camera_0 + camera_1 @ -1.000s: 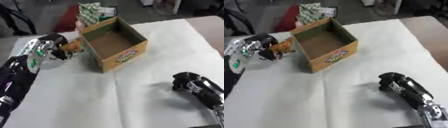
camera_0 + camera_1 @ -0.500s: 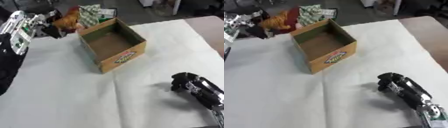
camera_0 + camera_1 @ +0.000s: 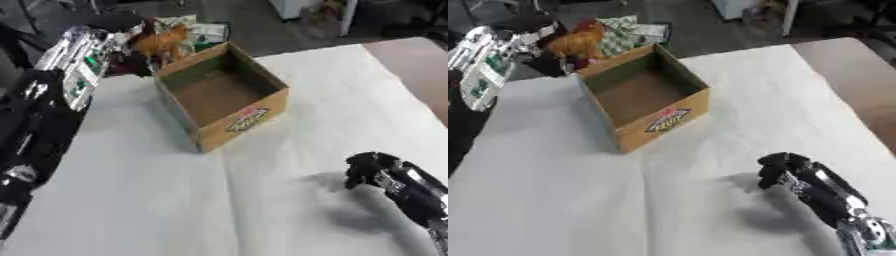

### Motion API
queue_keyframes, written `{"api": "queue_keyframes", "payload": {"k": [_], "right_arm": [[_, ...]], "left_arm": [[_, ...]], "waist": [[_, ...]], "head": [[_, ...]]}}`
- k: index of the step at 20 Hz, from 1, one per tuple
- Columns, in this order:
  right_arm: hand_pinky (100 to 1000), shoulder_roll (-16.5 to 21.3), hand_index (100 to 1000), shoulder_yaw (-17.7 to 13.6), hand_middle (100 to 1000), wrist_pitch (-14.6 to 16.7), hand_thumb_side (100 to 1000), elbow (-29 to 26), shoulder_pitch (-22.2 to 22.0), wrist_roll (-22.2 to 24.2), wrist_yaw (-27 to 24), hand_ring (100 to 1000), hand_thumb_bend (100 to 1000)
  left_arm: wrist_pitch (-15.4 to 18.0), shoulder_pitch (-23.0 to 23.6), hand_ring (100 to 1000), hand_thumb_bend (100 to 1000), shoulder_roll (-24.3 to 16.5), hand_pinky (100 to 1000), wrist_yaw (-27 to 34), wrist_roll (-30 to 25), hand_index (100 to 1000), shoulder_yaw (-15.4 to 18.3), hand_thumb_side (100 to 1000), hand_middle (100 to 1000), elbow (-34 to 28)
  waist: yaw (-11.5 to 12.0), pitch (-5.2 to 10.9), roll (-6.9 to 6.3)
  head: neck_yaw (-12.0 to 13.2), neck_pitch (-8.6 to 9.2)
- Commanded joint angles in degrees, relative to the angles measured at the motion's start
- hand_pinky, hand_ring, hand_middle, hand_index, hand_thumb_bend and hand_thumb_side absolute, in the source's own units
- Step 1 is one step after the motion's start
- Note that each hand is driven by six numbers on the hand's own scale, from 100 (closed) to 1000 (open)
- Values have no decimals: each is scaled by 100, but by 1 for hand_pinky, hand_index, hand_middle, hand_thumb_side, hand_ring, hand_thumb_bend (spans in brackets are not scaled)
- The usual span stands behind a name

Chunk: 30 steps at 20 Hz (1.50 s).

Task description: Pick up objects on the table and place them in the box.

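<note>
An open cardboard box [image 3: 226, 97] stands on the white table, its inside bare. My left hand [image 3: 123, 46] is raised at the upper left, just beyond the box's far left corner, shut on a small orange-brown object [image 3: 162, 41] that looks like a toy animal. The object hangs above the box's far rim. My right hand [image 3: 373, 170] hovers above the table at the lower right with its fingers curled and nothing in them.
A green and white patterned package [image 3: 627, 31] lies behind the box at the table's far edge. The white cloth [image 3: 262, 200] covers the table between box and right hand. A brown strip [image 3: 411, 60] borders the table's right side.
My left hand has lifted the orange-brown object from beside the box up and rightward, over the box's far left corner. The right hand has stayed put.
</note>
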State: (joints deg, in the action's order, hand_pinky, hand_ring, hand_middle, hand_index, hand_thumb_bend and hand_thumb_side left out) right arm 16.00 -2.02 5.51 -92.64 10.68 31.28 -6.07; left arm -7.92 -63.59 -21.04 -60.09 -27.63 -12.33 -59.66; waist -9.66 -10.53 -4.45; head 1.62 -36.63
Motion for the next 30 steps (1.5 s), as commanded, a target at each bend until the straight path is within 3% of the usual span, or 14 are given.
{"api": "queue_keyframes", "payload": {"k": [1,6,15,24,28,30], "right_arm": [[613,108,745,34,567,14,600,-77,106,55,-9,570,100],[613,109,745,59,567,22,603,-74,166,91,-13,570,100],[613,90,744,78,567,23,602,-75,206,125,-18,570,100],[613,74,742,76,567,22,602,-78,217,137,-22,570,100],[613,68,742,73,567,23,602,-79,220,139,-23,570,100],[613,67,742,71,567,23,602,-80,221,139,-24,570,100]], "left_arm": [[-100,-193,513,100,277,645,-246,253,547,-44,173,404,112],[-162,-182,516,100,688,650,-765,772,550,-30,165,408,236],[-108,-25,541,108,1020,661,-1427,1606,584,-66,156,442,569],[-48,189,569,148,1221,672,-1509,2009,612,-114,176,473,873],[33,255,621,217,1270,703,-1456,1917,665,-162,192,528,967],[97,277,694,314,1286,734,-1432,1733,730,-195,218,606,1054]], "waist": [[-66,56,19],[-200,-16,13],[-293,-56,13],[-323,-68,18],[-326,-72,16],[-327,-73,16]], "head": [[86,125],[142,188],[190,239],[175,247],[167,247],[163,250]]}}
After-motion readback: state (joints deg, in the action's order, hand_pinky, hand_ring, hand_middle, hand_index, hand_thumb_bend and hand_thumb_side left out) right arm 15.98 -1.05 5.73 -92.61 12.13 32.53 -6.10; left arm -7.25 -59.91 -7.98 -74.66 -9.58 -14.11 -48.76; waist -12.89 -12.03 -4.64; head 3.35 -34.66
